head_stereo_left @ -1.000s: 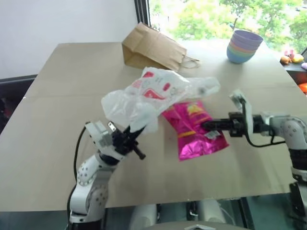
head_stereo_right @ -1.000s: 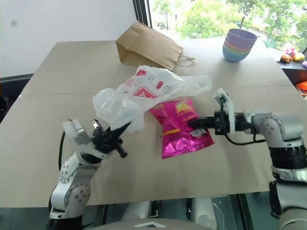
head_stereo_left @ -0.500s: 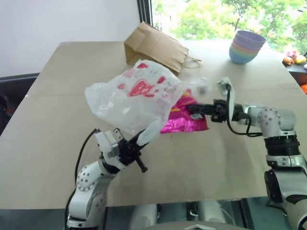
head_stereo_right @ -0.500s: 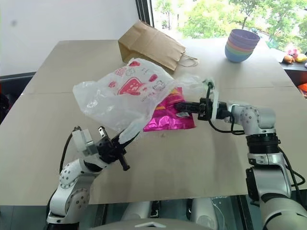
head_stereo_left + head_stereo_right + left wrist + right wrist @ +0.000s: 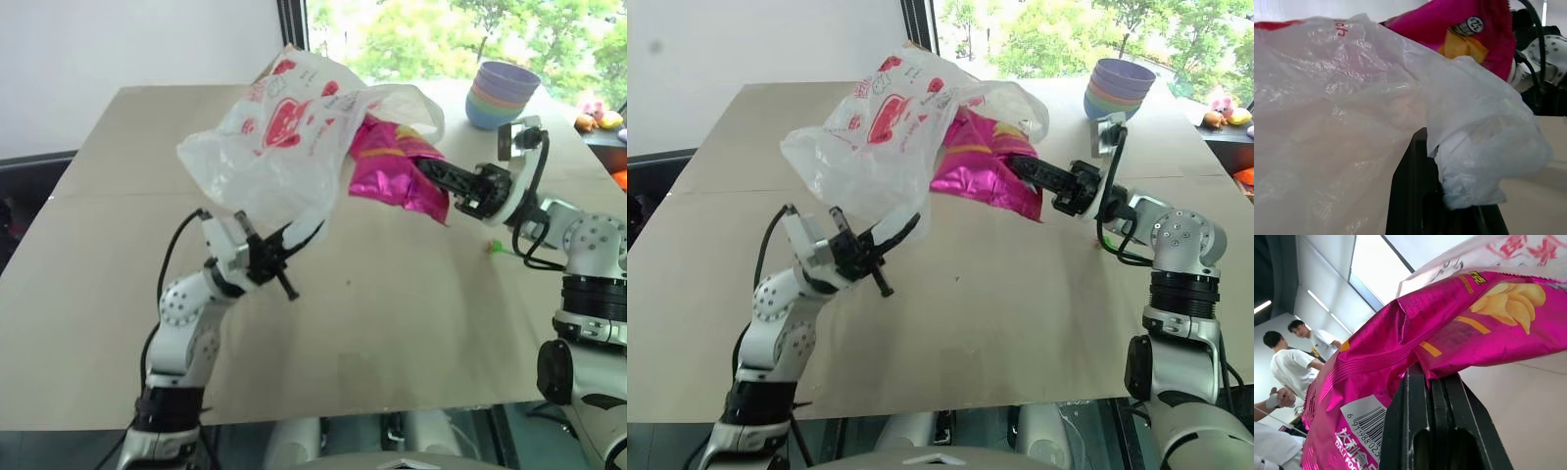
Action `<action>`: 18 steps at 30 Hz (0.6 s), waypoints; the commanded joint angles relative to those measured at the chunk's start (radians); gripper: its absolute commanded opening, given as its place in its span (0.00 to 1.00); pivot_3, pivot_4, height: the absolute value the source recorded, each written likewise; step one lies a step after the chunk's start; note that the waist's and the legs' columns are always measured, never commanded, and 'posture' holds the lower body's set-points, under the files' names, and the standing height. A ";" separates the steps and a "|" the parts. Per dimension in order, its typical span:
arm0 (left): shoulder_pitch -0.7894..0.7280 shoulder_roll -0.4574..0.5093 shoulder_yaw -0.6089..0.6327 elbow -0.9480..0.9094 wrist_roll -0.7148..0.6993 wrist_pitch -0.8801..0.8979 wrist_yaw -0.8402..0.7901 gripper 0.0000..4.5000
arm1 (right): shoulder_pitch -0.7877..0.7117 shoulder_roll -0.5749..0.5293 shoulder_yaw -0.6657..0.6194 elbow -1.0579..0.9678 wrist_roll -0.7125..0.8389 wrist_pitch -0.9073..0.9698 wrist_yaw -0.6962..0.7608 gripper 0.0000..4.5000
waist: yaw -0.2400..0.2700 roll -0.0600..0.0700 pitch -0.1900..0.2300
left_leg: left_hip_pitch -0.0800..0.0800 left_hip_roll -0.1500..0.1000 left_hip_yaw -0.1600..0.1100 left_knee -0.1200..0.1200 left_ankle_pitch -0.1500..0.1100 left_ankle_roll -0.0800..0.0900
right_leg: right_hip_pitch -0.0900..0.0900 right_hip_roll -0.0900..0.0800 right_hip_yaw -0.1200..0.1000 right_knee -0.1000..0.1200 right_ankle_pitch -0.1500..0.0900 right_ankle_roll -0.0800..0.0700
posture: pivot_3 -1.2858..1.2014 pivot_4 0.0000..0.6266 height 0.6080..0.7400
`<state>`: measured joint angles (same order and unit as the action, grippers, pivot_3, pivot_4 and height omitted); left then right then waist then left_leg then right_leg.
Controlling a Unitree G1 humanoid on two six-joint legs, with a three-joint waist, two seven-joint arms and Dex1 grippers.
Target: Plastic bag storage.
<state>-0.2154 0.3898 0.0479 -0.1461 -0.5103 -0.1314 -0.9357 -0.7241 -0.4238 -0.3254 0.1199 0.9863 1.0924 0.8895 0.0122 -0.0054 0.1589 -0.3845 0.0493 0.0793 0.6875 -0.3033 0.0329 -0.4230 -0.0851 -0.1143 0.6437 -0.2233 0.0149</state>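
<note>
The wooden table spread under everything. Above it, the plastic bag hung lifted clear of the tabletop, its mouth turned toward the robot's right and its lower end pinched in the left gripper, whose jaws were clamped on the film. The magenta snack packet was held in the air with its far end inside the bag's opening, the right gripper closed on its near edge. A stack of pastel bowls stood at the far right of the table. A small green bit lay near the right forearm.
</note>
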 commanded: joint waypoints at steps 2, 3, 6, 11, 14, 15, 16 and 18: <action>-0.183 -0.008 0.004 0.183 0.030 -0.083 -0.065 0.00 | -0.002 0.014 -0.092 -0.069 0.098 -0.025 -0.066 0.01 | 0.002 0.000 0.000 | -0.001 0.000 0.003 0.000 0.000 0.000 | 0.000 0.000 -0.002 0.000 0.000 0.000 | 0.52 0.24 1.00; -0.212 -0.011 -0.004 0.217 0.036 -0.098 -0.086 0.00 | 0.000 0.014 -0.103 -0.073 0.107 -0.030 -0.079 0.01 | 0.002 0.000 0.000 | -0.001 0.000 0.004 0.000 0.000 0.000 | 0.000 0.000 -0.002 0.000 0.000 0.000 | 0.52 0.24 1.00; -0.273 -0.032 -0.023 0.280 0.035 -0.114 -0.119 0.00 | 0.009 0.006 -0.122 -0.084 0.128 -0.037 -0.105 0.01 | 0.001 0.000 0.000 | -0.001 -0.001 0.005 0.000 0.000 0.000 | 0.000 0.000 -0.001 0.000 0.000 0.000 | 0.52 0.24 1.00; -0.277 -0.082 0.024 0.254 -0.017 -0.051 -0.038 0.00 | 0.083 -0.015 -0.078 -0.147 0.118 -0.024 -0.121 0.01 | 0.001 0.000 0.000 | -0.001 0.000 0.004 0.000 0.000 0.000 | 0.000 0.000 -0.001 -0.001 0.000 0.000 | 0.52 0.24 1.00; -0.223 -0.105 0.089 0.166 -0.092 0.010 0.059 0.00 | 0.128 -0.045 -0.019 -0.176 0.081 -0.024 -0.102 0.01 | -0.004 0.000 0.000 | 0.000 0.000 0.004 0.000 0.000 0.000 | 0.000 -0.001 0.000 0.000 0.000 0.000 | 0.52 0.24 1.00; -0.201 -0.109 0.102 0.134 -0.109 0.025 0.080 0.00 | 0.136 -0.054 0.004 -0.176 0.064 -0.030 -0.096 0.01 | -0.006 0.000 0.000 | 0.000 0.000 0.003 0.000 0.000 0.000 | 0.000 -0.001 0.001 0.000 0.000 0.000 | 0.52 0.24 1.00; -0.178 -0.112 0.110 0.101 -0.120 0.036 0.095 0.00 | 0.140 -0.060 0.024 -0.173 0.052 -0.035 -0.087 0.01 | -0.007 0.000 0.000 | 0.001 0.000 0.002 0.000 0.000 0.000 | 0.000 -0.001 0.001 0.000 0.000 0.000 | 0.52 0.24 1.00; -0.130 -0.120 0.117 0.038 -0.139 0.056 0.122 0.00 | 0.132 -0.066 0.063 -0.156 0.034 -0.043 -0.068 0.01 | -0.010 0.000 0.000 | 0.001 0.000 0.001 0.000 0.000 0.000 | 0.000 -0.001 0.001 0.001 0.000 0.000 | 0.52 0.24 1.00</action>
<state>-0.3603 0.2765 0.1532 -0.0283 -0.6177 -0.0879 -0.8379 -0.5740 -0.4811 -0.2810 -0.0044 1.0223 1.0660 0.7918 0.0024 -0.0056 0.1590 -0.3834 0.0497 0.0805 0.6873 -0.3031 0.0327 -0.4230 -0.0858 -0.1126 0.6445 -0.2231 0.0152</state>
